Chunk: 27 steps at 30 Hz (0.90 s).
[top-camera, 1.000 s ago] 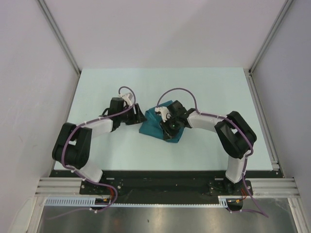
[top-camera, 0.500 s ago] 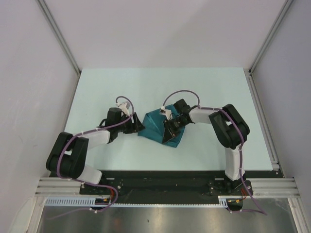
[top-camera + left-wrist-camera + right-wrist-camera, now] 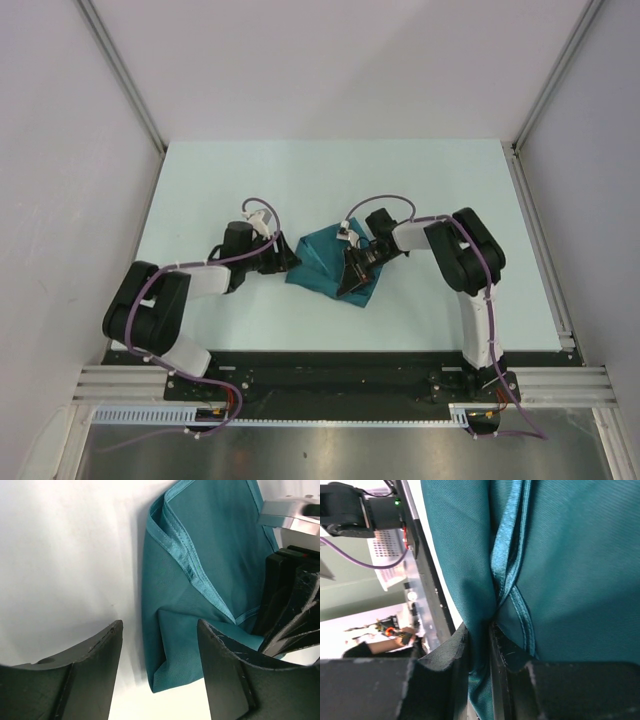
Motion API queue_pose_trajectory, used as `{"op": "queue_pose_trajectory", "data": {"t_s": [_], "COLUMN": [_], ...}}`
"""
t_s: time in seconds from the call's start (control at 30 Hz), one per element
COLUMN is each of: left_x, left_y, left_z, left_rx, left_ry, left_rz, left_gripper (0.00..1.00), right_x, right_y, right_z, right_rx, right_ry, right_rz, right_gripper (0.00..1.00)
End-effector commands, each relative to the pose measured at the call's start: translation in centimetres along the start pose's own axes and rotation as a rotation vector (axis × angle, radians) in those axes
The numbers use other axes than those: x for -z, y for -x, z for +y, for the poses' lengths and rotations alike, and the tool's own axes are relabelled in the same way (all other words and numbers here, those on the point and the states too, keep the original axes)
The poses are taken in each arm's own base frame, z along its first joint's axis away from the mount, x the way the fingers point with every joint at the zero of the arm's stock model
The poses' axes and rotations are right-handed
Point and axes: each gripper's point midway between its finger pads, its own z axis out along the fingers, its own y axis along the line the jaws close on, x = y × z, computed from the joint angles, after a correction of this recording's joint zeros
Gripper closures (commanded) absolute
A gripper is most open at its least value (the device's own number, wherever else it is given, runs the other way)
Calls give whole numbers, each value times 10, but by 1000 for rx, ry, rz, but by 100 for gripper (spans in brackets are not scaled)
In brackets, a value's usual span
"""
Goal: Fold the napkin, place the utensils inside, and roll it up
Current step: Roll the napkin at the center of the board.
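Top view: the dark teal cloth napkin [image 3: 322,262] sits mid-way across the pale table [image 3: 200,190], bunched into an uneven folded wedge between the two arms. The left claw [image 3: 287,260] is at its left edge. The right claw [image 3: 352,277] is on its near-right part.

Left wrist: the left claw [image 3: 159,647] is open and holds nothing. One finger is over bare table, the other over the cloth, and the napkin's [image 3: 200,595] left edge runs between them. The hemmed edge is folded over and the layers look loose. The right claw's black fingers [image 3: 287,610] are on the cloth at the right.

Right wrist: the right claw [image 3: 477,642] is closed on a raised ridge of the napkin [image 3: 580,555]. The cloth is pinched between the pads, and the hem twists into the jaws.

The slim gold metal fork isn't visible in any view. I can't tell whether it's inside the fold.

Risks, my read:
- The right claw has only a thin pinch near the hem, so a pull or roll could strip the cloth out and let the fold spring open.
- The pinch may hold only some of the layers. Dragging those would skew the wedge instead of rolling it.
- If the left claw closes where it is, it grabs a single edge and unfolds that corner.
- If the fork is inside, any tilt or lift could let it slide out of an open end.
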Motion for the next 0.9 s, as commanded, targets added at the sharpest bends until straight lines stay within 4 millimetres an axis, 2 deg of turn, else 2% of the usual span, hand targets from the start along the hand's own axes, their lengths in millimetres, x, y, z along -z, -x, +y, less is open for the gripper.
{"op": "queue_pose_trajectory", "data": {"t_s": [0.0,0.1,0.2,0.33,0.4,0.57,0.7,0.87], "left_x": [4,15,20,18,14,4,-2,-8], "left_y": [6,11,3,-9,-9,2,2,-6], "left_z": [-15,-23,-31,-27,-22,-9,-11,-8], "left_rx": [-44,-91,-153,-157,-132,-110,-112,-99], "left_ry": [-58,-78,-84,-65,-37,53,36,31], "left_rz": [-56,-103,-97,-69,-63,-60,-45,-6], "left_gripper": [33,30,29,30,31,37,41,57], "right_x": [-4,-3,-2,-3,-3,-2,-1,-2], "right_y": [-27,-27,-26,-26,-25,-24,-23,-21], "right_z": [-33,-36,-38,-40,-41,-40,-39,-39], "right_rx": [-121,-136,-147,-149,-151,-146,-143,-139], "right_ry": [-81,-76,-74,-76,-78,-84,-88,-91], "right_rz": [55,52,48,48,46,42,40,37], "right_gripper": [79,79,79,79,79,79,79,78]}}
